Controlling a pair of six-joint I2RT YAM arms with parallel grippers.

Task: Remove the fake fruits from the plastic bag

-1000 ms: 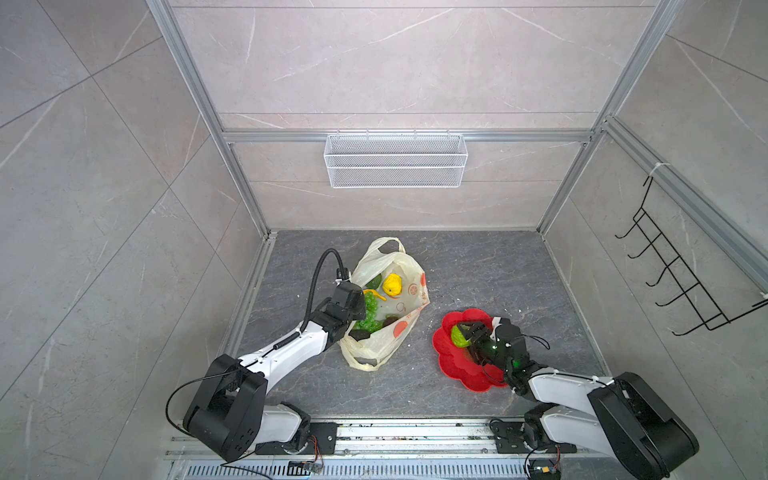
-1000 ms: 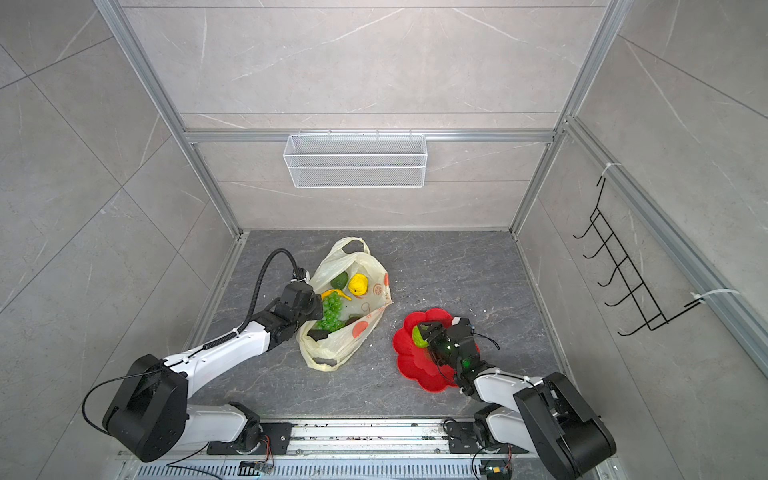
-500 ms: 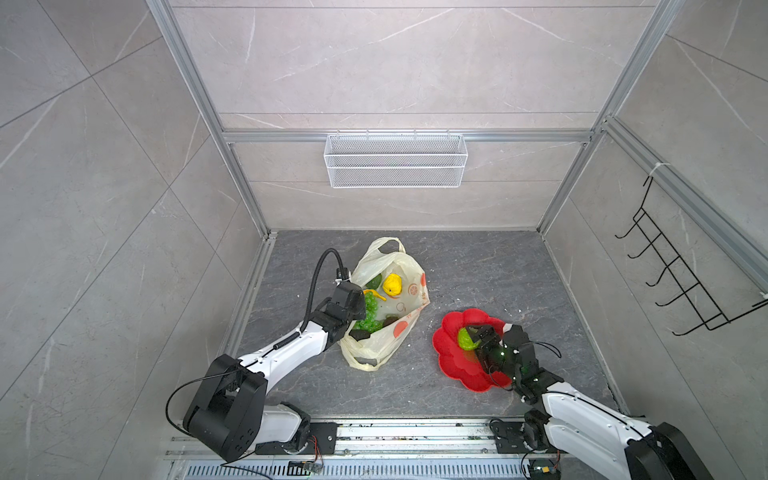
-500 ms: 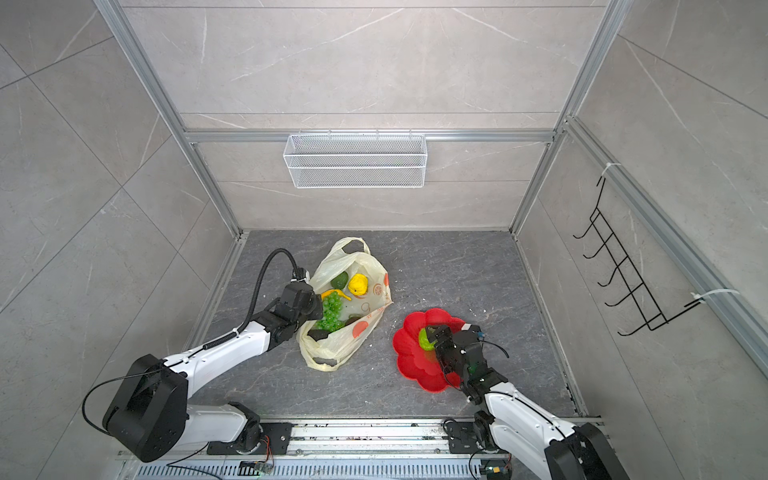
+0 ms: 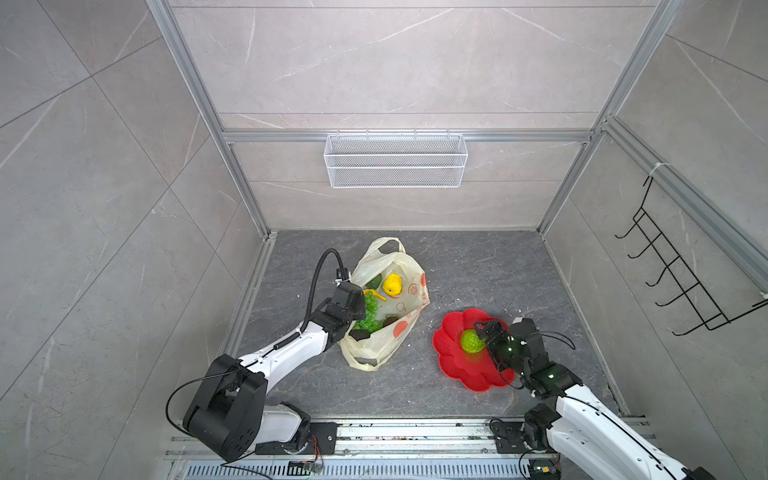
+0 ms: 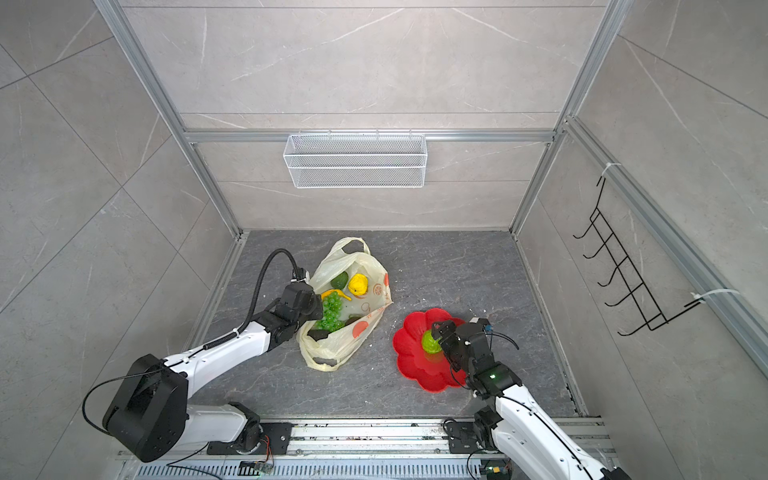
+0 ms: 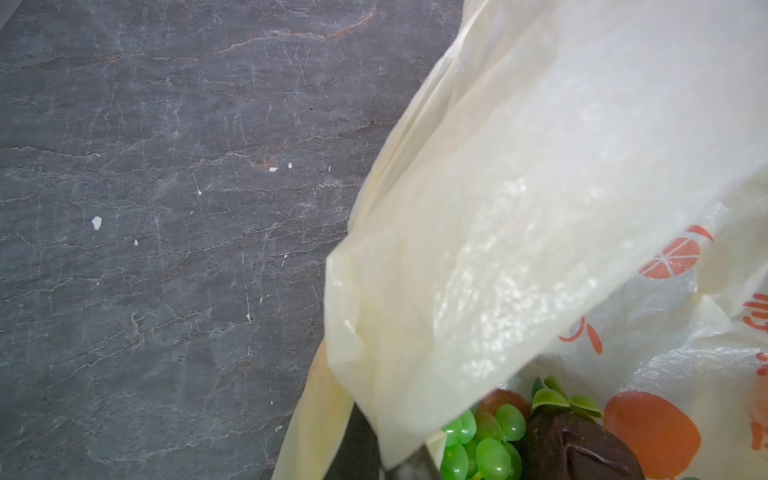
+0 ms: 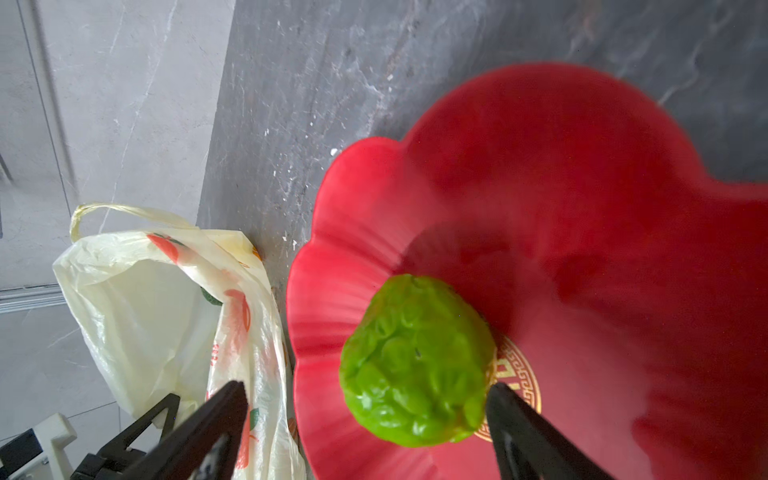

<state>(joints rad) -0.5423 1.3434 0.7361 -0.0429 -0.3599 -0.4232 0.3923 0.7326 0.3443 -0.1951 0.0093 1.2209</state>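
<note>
Green bumpy fruit (image 8: 415, 361) lies on red plate (image 8: 582, 199), right end effector (image 8: 365, 388) spread; left end effector (image 7: 386, 455) pinches plastic bag (image 5: 384, 347).

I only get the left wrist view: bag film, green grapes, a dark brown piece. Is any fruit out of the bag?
Observer: Yes, one bumpy green fruit lies on a red plate beside the bag.
Operator: Is it being gripped?
Observer: No, the right tool is open, a finger on each side of it.
Operator: Anything in the bag that I miss?
Observer: A yellow fruit, next to the grapes.
</note>
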